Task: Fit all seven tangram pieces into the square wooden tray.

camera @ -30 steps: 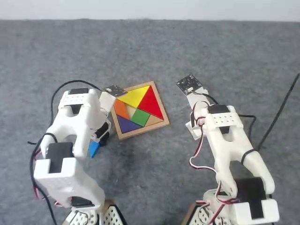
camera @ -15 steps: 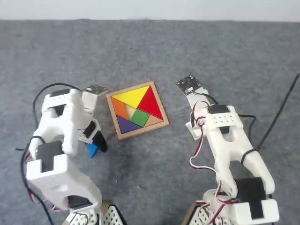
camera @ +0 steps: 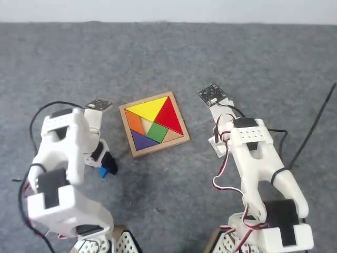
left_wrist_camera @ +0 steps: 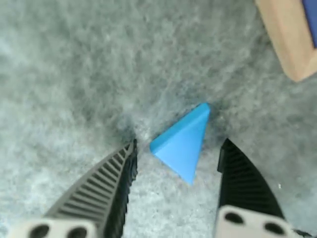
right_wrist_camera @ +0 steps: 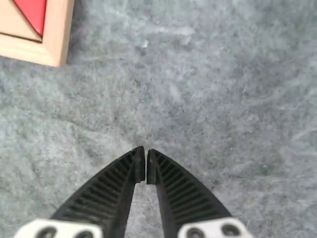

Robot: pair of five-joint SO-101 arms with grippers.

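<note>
triangle (left_wrist_camera: 182,145): blue | tray (left_wrist_camera: 286,39): tan wood | carpet (camera: 253,63): mottled grey | left pincer (left_wrist_camera: 179,145): black, ribbed

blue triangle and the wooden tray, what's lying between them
Just bare grey carpet lies between the blue triangle and the wooden tray, per the left wrist view.

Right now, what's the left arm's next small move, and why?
Probably close the left claw on the blue triangle. The claw is open with a finger on each side of the piece, which lies flat on the carpet, outside the wooden tray, ungripped. The tray shows bare wood where pieces are missing.
</note>
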